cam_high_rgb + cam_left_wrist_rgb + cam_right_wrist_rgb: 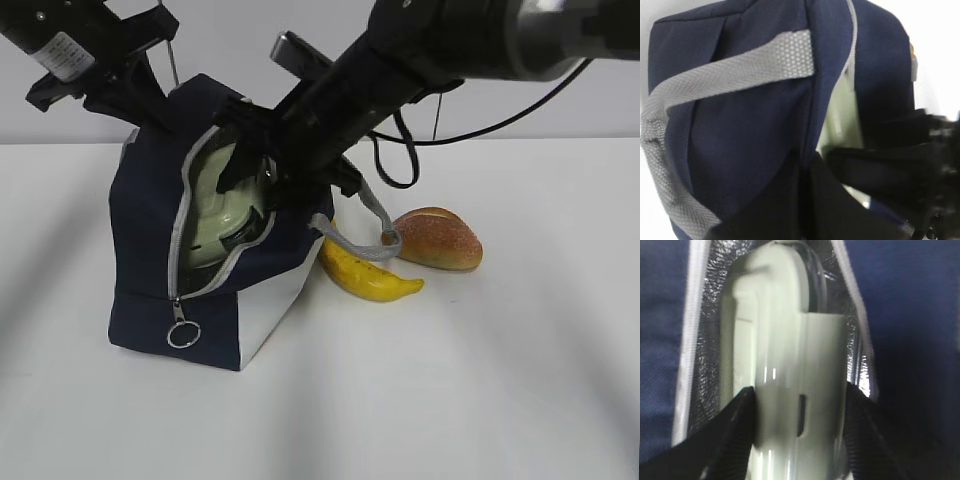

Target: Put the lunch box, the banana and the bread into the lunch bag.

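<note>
The navy lunch bag (150, 230) stands on the white table with its grey zipper open. My right gripper (255, 190) reaches into the opening, shut on the pale green lunch box (215, 215), which stands on edge inside the bag. In the right wrist view both fingers press the lunch box (780, 340) at its sides, gripper (800, 390) between silver lining walls. My left gripper (140, 100) is shut on the bag's top edge (812, 200), holding the lunch bag (740, 130) open. The banana (370, 275) and the bread (440, 238) lie to the right of the bag.
A grey strap handle (365, 235) hangs from the bag over the banana's near end. The zipper's metal ring pull (183, 335) rests low on the bag's front. Black cables (400, 150) loop behind the right arm.
</note>
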Robot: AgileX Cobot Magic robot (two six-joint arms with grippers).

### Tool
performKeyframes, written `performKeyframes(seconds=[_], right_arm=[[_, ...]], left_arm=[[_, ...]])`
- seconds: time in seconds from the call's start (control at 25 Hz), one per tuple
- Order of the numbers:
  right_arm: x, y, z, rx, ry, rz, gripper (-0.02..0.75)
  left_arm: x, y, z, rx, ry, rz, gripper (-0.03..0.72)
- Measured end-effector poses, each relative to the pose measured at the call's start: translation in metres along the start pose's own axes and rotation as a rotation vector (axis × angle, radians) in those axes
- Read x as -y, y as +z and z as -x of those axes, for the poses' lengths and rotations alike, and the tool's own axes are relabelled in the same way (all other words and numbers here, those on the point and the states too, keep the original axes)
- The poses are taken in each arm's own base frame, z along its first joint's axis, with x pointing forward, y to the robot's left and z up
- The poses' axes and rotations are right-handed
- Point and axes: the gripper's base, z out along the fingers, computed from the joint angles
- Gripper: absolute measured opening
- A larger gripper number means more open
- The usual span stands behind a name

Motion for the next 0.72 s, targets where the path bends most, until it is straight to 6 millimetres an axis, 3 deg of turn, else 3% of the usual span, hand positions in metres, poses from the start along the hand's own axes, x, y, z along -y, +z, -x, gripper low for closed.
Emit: performKeyframes(seconds=[0.28, 0.48, 0.72], right_arm=[[-0.007, 0.045, -0.003, 0.011, -0.017, 0.003, 0.381], [0.006, 0.072, -0.007, -0.007, 0.000, -0.020, 0.381], [0.014, 0.084, -0.008, -0.007, 0.010, -0.034, 0.413]], left_arm=[[0.000, 0.000, 0.000, 0.004, 0.002, 0.005, -0.003], [-0.002, 0.003, 0.001, 0.000, -0.001, 0.006, -0.003], [-0.008, 0.015, 0.002, -0.027, -0.017, 0.005, -0.003]])
